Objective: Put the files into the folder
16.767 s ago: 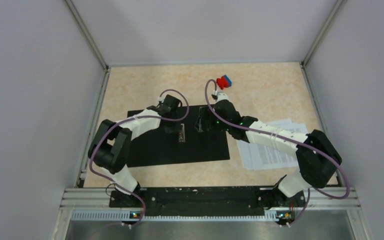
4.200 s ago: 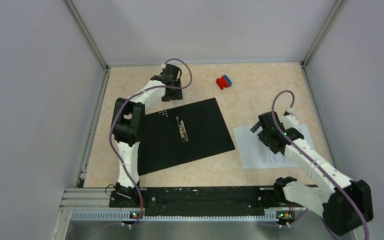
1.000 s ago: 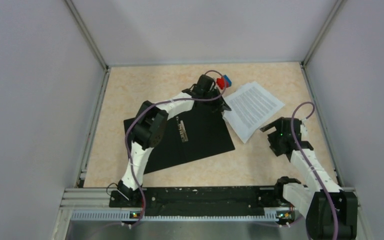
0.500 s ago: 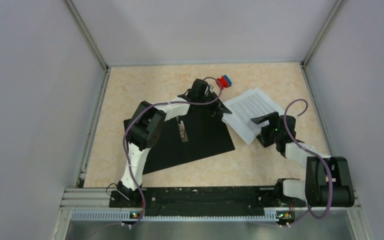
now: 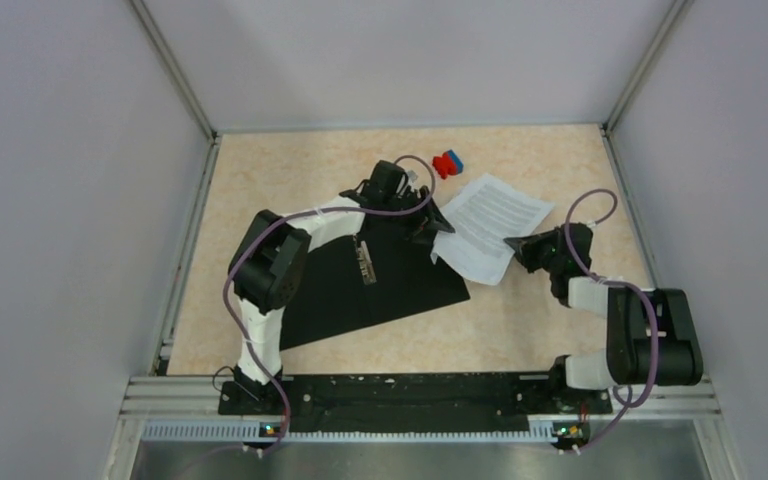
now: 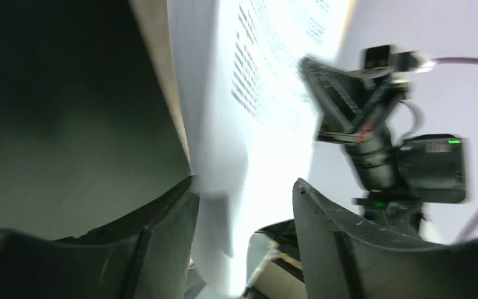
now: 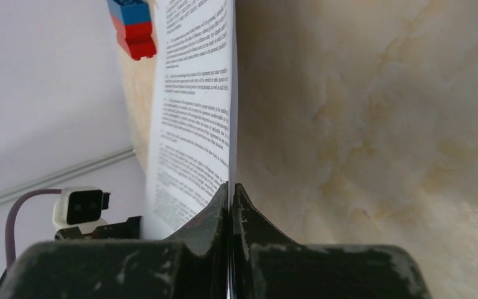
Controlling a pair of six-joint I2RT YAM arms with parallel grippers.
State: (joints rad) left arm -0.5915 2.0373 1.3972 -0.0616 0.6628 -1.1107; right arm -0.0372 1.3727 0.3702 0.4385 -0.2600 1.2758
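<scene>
**Overhead view.** The folder (image 5: 380, 285) lies open, black side up, on the table (image 5: 290, 170). The files (image 5: 490, 222) are at its right edge, by the far right corner, and extend right over the table. Whether they overlap the folder cannot be told. A red-and-blue block (image 5: 448, 163) stands near their far left corner. This view does not resolve jaw spacing.

**Left wrist view (blurred).** The left gripper (image 6: 244, 187) has its jaws moderately apart. The white sheets pass through the gap without being clamped. The black folder surface fills the left of the picture.

**Right wrist view.** The right gripper (image 7: 230, 187) has its jaws fully closed, pinching the edge of the files. The printed sheet runs away from the fingers towards the block.

**Arm poses.**
- The left arm (image 5: 310, 222) reaches far and right across the folder. Its elbow is raised over the folder's left part.
- The right arm (image 5: 650, 335) is folded close to its base. Its forearm points left to the near right edge of the files.
</scene>
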